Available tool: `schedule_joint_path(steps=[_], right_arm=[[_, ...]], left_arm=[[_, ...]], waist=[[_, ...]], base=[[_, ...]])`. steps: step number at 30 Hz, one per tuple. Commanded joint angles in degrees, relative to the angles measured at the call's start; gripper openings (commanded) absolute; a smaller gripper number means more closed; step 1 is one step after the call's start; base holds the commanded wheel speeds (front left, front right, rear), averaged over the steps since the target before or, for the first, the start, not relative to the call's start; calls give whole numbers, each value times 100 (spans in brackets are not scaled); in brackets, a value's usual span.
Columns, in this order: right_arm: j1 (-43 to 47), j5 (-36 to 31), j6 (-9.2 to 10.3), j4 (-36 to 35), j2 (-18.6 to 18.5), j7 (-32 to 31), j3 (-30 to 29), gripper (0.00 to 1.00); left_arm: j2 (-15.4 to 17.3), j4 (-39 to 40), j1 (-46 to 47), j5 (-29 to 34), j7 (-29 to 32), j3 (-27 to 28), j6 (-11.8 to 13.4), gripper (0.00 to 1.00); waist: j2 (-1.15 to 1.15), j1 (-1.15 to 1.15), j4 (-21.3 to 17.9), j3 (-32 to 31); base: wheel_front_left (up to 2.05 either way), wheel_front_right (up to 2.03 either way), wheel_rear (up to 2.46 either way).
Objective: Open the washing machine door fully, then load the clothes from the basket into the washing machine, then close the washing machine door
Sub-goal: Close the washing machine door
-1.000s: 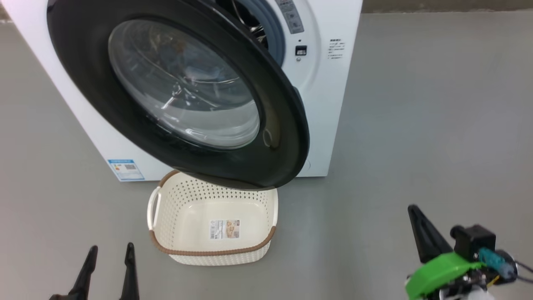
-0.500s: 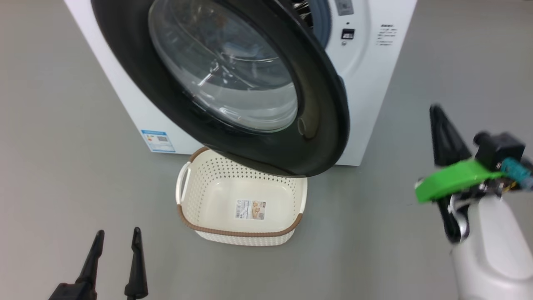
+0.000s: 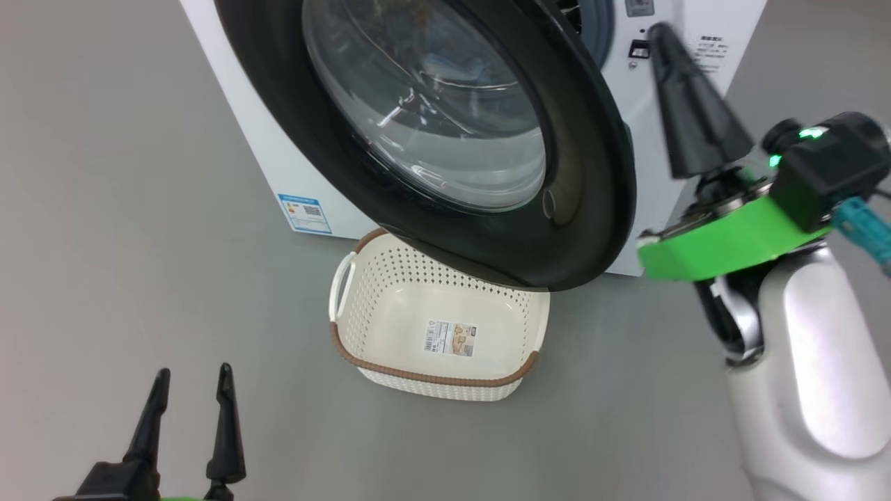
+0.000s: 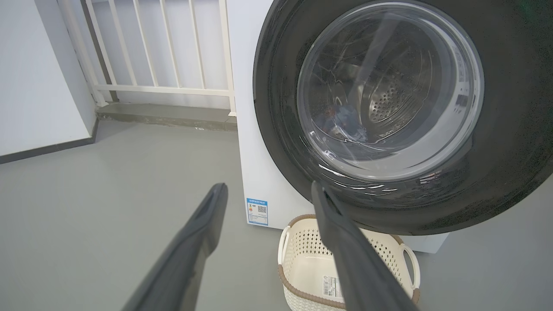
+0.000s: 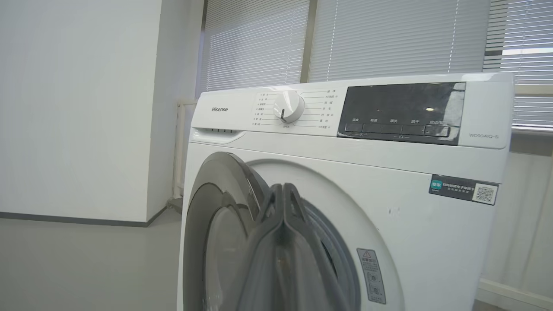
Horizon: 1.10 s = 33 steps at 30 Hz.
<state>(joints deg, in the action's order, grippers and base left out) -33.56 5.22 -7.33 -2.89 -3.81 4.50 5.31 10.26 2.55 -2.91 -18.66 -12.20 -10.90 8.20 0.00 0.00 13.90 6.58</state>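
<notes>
The washing machine [image 3: 271, 153] stands white on the grey floor. Its black-framed washing machine door [image 3: 592, 181] hangs partly open, its free edge towards my right arm. Through the door glass, light-blue clothes [image 4: 341, 121] show dimly in the drum. The cream basket [image 3: 418, 377] sits below the door with just a sticker inside. My left gripper [image 3: 193, 376] is open and low, well short of the basket. My right gripper [image 3: 660, 31] is shut on nothing, raised just right of the door's edge. In the right wrist view, its closed fingers [image 5: 283, 224] point at the gap behind the door [image 5: 207, 224].
A white railing [image 4: 164, 52] and a wall [image 4: 39, 86] stand left of the machine. Window blinds [image 5: 389, 39] hang behind it. A blue label [image 3: 304, 212] marks the machine's lower corner. Open grey floor [image 3: 125, 243] lies to the left.
The head camera has shifted, sliding the scene rightward. My right arm has risen from the lower right up to beside the door's free edge. The left gripper has moved only a little.
</notes>
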Motion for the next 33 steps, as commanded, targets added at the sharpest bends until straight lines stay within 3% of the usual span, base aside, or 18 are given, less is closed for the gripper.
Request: schedule_joint_path(steps=[1, 10, 24, 33], right_arm=[[154, 129, -16, -212, 88, -172, 237, 0], [627, 457, -16, 271, 92, -526, 811, 0], [-87, 222, -16, 1751, 72, -484, 821, 0], [-567, 229, -16, 2341, -12, -344, 609, 0]], left_arm=[[92, 107, 236, 84, -56, 190, 45, 100], [72, 60, 287, 62, -89, 142, 48, 100], [23, 7, 435, 24, -141, 54, 15, 100], [-46, -70, 541, 15, -215, 34, -19, 100]], waist=[[0, 0, 55, -1], [0, 0, 183, 9], [0, 0, 248, 212], [0, 0, 302, 373]], base=[[0, 0, 0], [0, 0, 0], [0, 0, 0], [0, 0, 0]])
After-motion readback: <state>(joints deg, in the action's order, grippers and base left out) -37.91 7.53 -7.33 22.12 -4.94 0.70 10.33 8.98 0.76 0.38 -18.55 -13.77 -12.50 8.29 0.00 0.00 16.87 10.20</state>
